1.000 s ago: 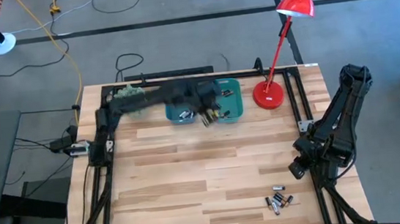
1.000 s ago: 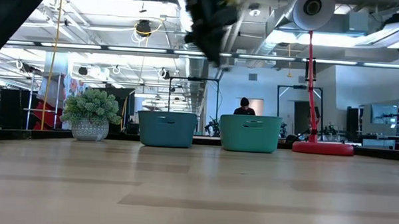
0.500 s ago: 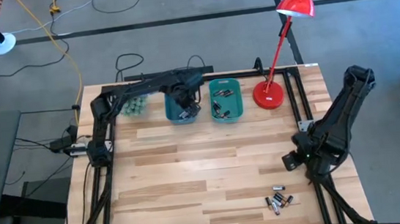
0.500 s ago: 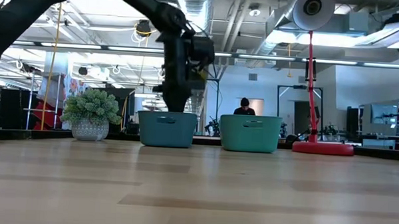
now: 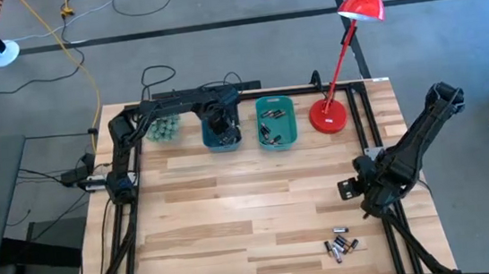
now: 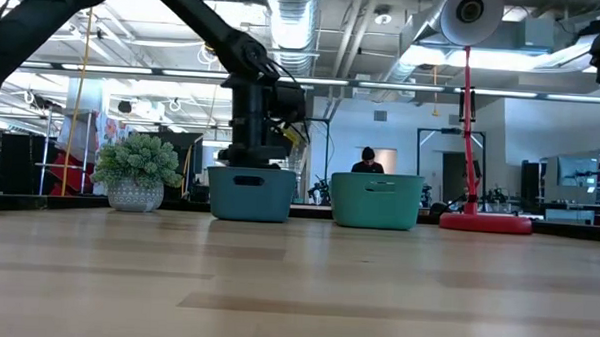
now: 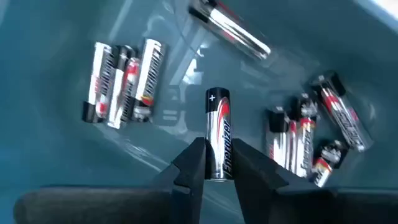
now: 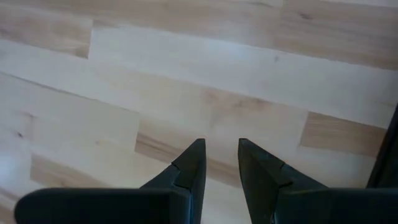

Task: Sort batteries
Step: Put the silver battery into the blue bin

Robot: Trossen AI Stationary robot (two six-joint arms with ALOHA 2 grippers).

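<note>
At the near right of the counter (image 5: 234,210), a small cluster of unsorted batteries (image 5: 341,245) lies loose on the wood, close to the near edge. Just beyond them the right end effector (image 5: 350,189) hangs over bare boards, its fingers parted with nothing between them; it looks placed to reach that cluster next.

The middle of the counter is open wood, leaving wide room for both arms to cross.

Along the far edge stand two teal bins. The left end effector (image 7: 214,169) is down inside the left bin (image 5: 221,128), with one battery (image 7: 217,134) standing between its fingers; whether it grips that cell or has let go, I cannot tell. Other cells already lie scattered on this bin's floor. The right bin (image 5: 276,121) also holds several cells.

Judging by this, sorting is well along: both bins are stocked and only the near cluster is left. A small plant (image 5: 163,127) sits to the left of the bins and a red lamp (image 5: 329,115) to their right, so the far row is crowded.
</note>
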